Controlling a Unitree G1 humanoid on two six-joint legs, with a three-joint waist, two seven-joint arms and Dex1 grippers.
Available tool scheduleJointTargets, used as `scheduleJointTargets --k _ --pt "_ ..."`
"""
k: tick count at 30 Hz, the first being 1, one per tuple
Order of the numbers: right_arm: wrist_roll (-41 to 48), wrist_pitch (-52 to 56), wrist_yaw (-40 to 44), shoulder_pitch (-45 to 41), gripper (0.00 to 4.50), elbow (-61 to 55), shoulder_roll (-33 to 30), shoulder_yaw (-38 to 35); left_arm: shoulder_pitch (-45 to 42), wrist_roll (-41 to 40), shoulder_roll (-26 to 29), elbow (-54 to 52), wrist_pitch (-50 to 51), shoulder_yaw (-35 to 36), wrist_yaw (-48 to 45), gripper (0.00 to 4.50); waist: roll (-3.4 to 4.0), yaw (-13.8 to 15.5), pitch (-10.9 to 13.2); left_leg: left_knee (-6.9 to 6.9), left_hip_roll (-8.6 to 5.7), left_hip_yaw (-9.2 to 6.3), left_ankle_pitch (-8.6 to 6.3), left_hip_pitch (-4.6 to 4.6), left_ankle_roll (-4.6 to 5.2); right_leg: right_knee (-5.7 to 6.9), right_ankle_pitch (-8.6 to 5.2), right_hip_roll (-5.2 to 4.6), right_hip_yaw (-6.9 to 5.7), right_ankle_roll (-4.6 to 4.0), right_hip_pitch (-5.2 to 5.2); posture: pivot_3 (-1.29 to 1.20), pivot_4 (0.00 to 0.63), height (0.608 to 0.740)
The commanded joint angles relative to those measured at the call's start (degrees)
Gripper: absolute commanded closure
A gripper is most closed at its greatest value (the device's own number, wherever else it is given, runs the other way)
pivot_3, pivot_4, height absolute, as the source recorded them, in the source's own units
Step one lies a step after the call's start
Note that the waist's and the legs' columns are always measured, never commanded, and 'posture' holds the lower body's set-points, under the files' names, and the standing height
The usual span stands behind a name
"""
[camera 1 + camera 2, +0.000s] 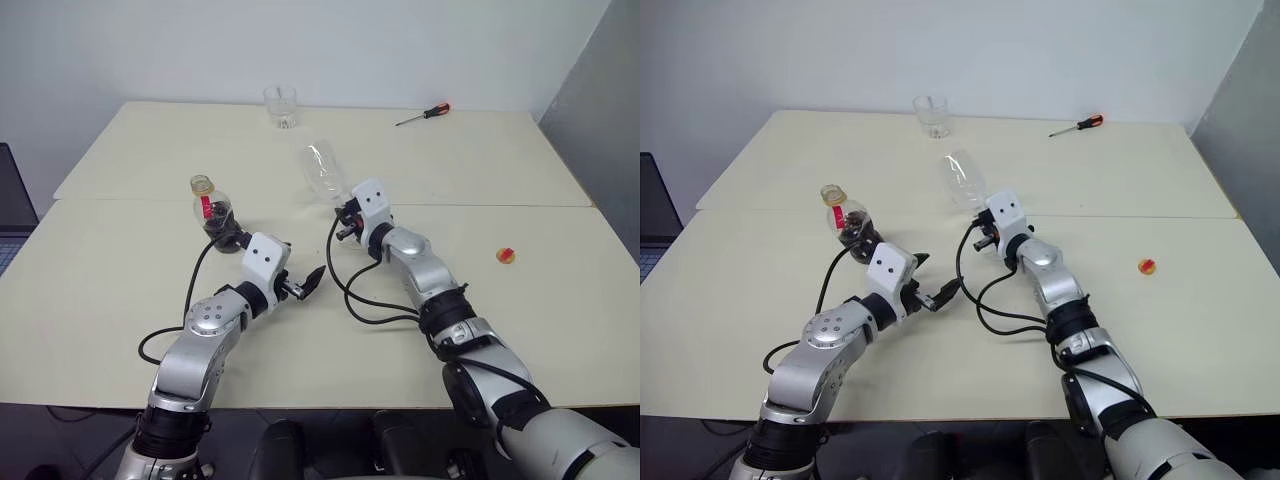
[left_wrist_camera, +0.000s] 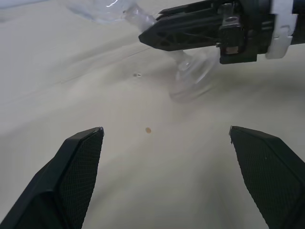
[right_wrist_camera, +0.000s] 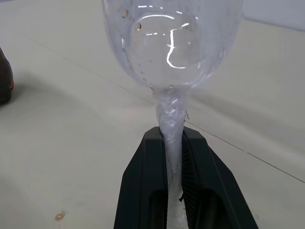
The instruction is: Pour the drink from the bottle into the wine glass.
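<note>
Cream-coloured table (image 1: pixel 120 250) carries everything here, and read from the robot's left across to its right, the job looks barely begun. Farthest left stands the bottle (image 1: pixel 212 213), upright, cap off, with the drink (image 1: pixel 220 222) sitting dark in its rounded lower body beside the red label strip; nothing grips it. Just beside it, nearer the robot, hangs the left gripper (image 1: pixel 300 286) with its two black fingers (image 2: pixel 78 171) spread wide apart and empty, pointing across toward the middle of the table, not at the bottle. In the left wrist view the bare tabletop lies between those fingers, with a small brown spot on it that may be a drop of spilled liquid, though I cannot be sure.

To the right of that, the right gripper (image 1: pixel 348 215) is clamped tight on the thin stem of the wine glass (image 1: pixel 322 172), as the right wrist view shows plainly. The glass is lifted and tilted, its bowl leaning away toward the far side of the table, and the bowl looks empty apart from a few small droplets on the wall. Far behind stands a short tumbler (image 1: pixel 281 106), farther right a screwdriver (image 1: pixel 424 114), and on the near right a small orange-red object (image 1: pixel 507 255), all well apart from the work.

So, by my judgement: the glass is secured, the bottle is open but not yet picked up, and the pouring itself remains entirely to do
</note>
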Motion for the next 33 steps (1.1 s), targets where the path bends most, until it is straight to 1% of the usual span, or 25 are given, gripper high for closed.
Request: scheduleJointTargets --k 1,6,11,18,20,25,30,33 --pt "-0.39 4.27 1.17 5.03 4.38 -4.31 -1.94 1.05 -1.33 0.04 0.06 -1.17 -0.96 0.8 0.06 0.0 -0.01 0.05 -0.05 0.0 -0.02 0.01 0.0 0.01 0.0 0.0 0.0 -0.02 0.0 0.0 0.01 0.0 0.15 0.74" --pt "-0.49 8.1 1.83 10.75 4.38 -11.59 -3.06 2.58 -2.09 0.11 0.37 -0.25 -1.31 0.85 -0.54 0.0 -0.04 0.21 -0.22 0.01 -0.04 -0.01 0.0 0.04 0.0 -0.02 -0.01 -0.04 -0.03 0.01 0.04 0.0 0.15 0.74" --pt "-0.52 10.65 1.28 13.88 4.38 -14.95 -3.66 3.16 -2.83 0.17 0.62 0.81 -1.78 1.0 -1.03 0.0 -0.08 0.21 -0.59 0.0 -0.03 0.0 0.0 0.07 0.0 -0.02 -0.01 -0.02 -0.06 0.01 0.05 0.0 0.15 0.74" --pt "-1.21 13.48 2.38 16.16 4.38 -17.04 -6.16 4.67 -3.1 0.15 1.31 1.61 -2.51 1.11 -1.47 0.0 -0.12 0.2 -1.23 -0.01 -0.03 0.0 0.0 0.14 0.01 -0.04 -0.03 -0.01 -0.06 0.02 0.11 0.0 0.15 0.74" --pt "-1.15 14.18 3.05 16.51 4.38 -17.53 -6.96 5.11 -3.1 0.1 1.37 1.61 -2.59 1.07 -1.52 0.0 -0.14 0.2 -1.33 -0.01 -0.03 -0.01 0.0 0.18 0.01 -0.06 -0.12 -0.01 -0.05 0.17 0.18 0.0 0.15 0.74" --pt "-1.39 15.21 3.97 17.94 4.38 -17.57 -9.05 5.39 -2.8 -0.41 1.07 1.44 -2.49 1.33 -1.78 0.0 -0.17 0.15 -1.4 -0.18 -0.02 0.02 -0.02 0.98 0.02 -0.15 -0.35 -0.02 0.0 0.12 0.89 0.0 0.15 0.74" --pt "-1.22 15.98 4.36 18.36 4.38 -17.43 -9.62 5.57 -2.76 -0.41 0.94 1.43 -2.57 1.33 -1.82 0.0 -0.17 0.13 -1.45 -0.18 -0.01 0.01 -0.02 1.0 0.02 -0.11 -0.4 0.0 0.03 0.07 0.9 0.0 0.15 0.74" --pt "-0.17 16.36 4.04 17.88 4.38 -17.64 -8.69 4.64 -2.75 -0.46 0.9 1.45 -2.69 1.37 -1.83 0.0 -0.17 0.13 -1.46 -0.18 -0.01 0.0 -0.02 0.99 0.02 -0.11 -0.4 0.0 0.04 0.07 0.9 0.0 0.15 0.74"
